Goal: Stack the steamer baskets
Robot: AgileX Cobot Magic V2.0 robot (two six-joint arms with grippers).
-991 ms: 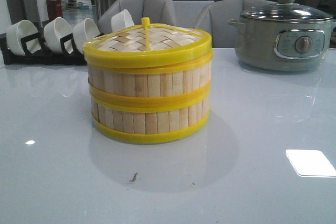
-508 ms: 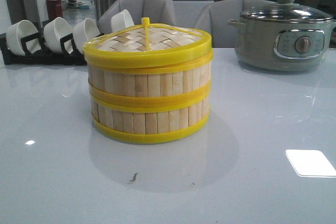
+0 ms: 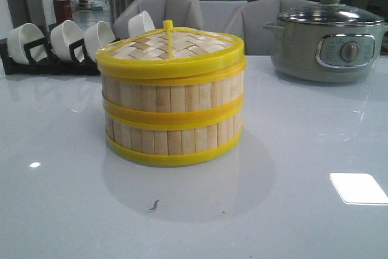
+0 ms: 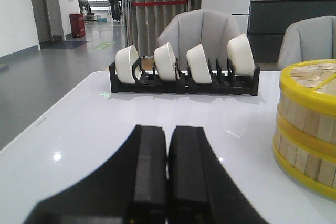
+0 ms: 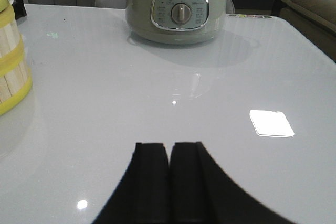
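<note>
We see the two steamer baskets (image 3: 171, 116) stacked one on the other near the middle of the bench (image 3: 303, 210), the upper ring sitting squarely on the lower one, with the woven lid (image 3: 173, 50) resting on top and its small yellow knob upright. The stack stands alone, with neither arm touching it.

Our left claw (image 4: 168, 171) hangs low over the bench with its two black fingers pressed together, holding nothing; the stack shows just at the edge of that wrist view. Our right claw (image 5: 169, 182) is likewise closed, fingers together and empty, above bare bench, and only a slice of the baskets shows at the edge of its view.

At the far left of the bench a black rack (image 3: 48, 62) holds four white bowls (image 3: 66, 39) tipped on edge. At the far right stands a grey-green electric pot (image 3: 327, 43) under a glass lid, well apart from the stack. Grey chairs (image 3: 167, 7) sit behind the bench.
</note>
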